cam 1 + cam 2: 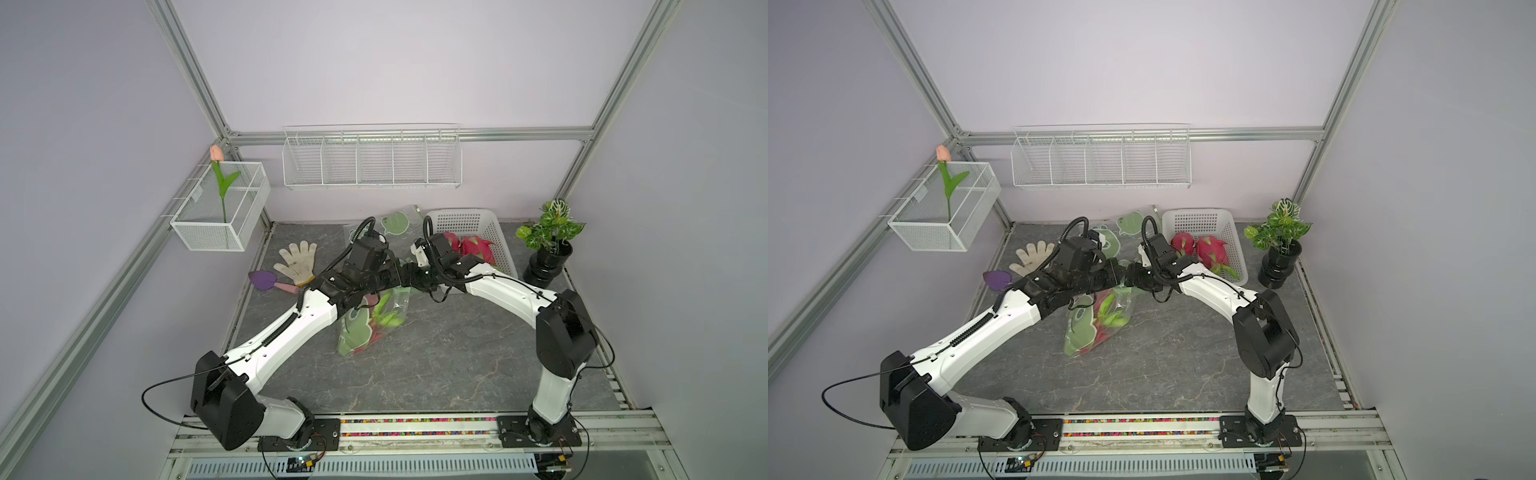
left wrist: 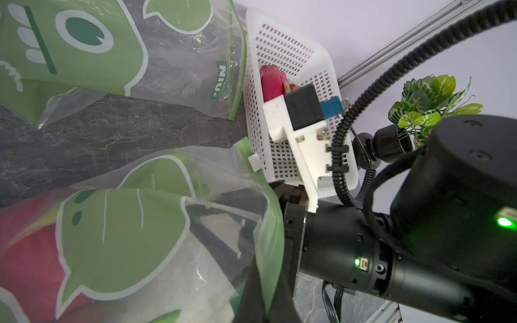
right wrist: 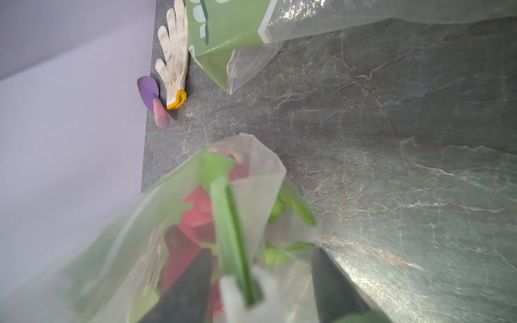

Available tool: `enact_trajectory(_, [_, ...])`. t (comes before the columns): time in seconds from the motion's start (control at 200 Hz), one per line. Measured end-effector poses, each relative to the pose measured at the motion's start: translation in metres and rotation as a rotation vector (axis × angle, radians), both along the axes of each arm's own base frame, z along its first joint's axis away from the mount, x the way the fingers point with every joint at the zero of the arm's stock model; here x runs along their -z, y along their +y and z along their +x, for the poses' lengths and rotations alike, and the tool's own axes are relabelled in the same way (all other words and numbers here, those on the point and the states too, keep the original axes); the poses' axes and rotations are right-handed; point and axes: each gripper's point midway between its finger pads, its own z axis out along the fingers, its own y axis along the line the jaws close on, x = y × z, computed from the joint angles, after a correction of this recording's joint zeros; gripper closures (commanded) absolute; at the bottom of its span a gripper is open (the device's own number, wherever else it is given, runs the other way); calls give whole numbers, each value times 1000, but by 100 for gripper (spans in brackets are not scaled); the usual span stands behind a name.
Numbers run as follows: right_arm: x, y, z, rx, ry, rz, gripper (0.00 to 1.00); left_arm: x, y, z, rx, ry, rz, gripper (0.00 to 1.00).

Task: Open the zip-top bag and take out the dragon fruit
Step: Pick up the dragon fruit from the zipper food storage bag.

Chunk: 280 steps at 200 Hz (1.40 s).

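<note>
Dragon fruit [image 1: 1100, 311] lay inside the zip-top bag [image 1: 353, 332], mid table [image 1: 457, 365], pink showing thru the clear plastic. Both arms met over the bag's mouth.

Left gripper [image 2: 258, 285] had its fingers together, pinched on the bag at its mouth as far as I could tell. Right gripper [image 3: 257, 263] had its fingers apart, straddling the zip's white slider, one finger seen thru the film.

I judged the step as getting the right fingers onto the slider to open the mouth. It looked partly open, but I couldn't tell if the zip was fully undone, and the fruit wasn't out yet. Next move, imo: the right fingers close on the slider, then pull it gently along the zip while the left holds the bag so the film doesn't slip.

Around, all clear of the work:
- white basket [image 1: 461, 212] at back right w/ two other fruits [image 1: 473, 247] in it, near the right wrist
- empty bags [image 1: 397, 224] behind the arms
- potted plant [image 1: 548, 232]
- glove [image 1: 297, 262]
- purple trowel [image 1: 264, 279]

Main obstruction was the arms crowding each other.
</note>
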Motion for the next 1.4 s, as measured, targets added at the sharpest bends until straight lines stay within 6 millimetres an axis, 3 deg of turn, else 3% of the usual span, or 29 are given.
enact_trajectory(0.095, [5, 1, 0, -1, 10, 0, 56, 2, -1, 1, -1, 1, 3, 100])
enact_trajectory(0.165, [6, 2, -2, -1, 19, 5, 58, 3, -1, 1, -2, 3, 5, 100])
enact_trajectory(0.38, [3, 7, -8, -23, 17, 10, 53, 5, -1, 3, -5, 2, 9, 100])
enact_trajectory(0.585, [-18, 14, -24, -63, -10, 26, 51, 2, 2, 6, -24, -11, 15, 100])
enact_trajectory(0.745, [-34, 13, -26, -65, -38, 48, 52, -4, 6, 6, -41, -26, 16, 100])
enact_trajectory(0.91, [-38, 16, -25, -71, -48, 64, 52, -8, 7, 5, -43, -35, 10, 100])
enact_trajectory(1.215, [-12, 16, -19, -66, -19, 22, 51, -9, 6, 3, -33, -33, 4, 100])
enact_trajectory(1.4, [2, 1, -12, -33, -15, -53, 50, -9, 5, 2, -25, -30, 0, 100])
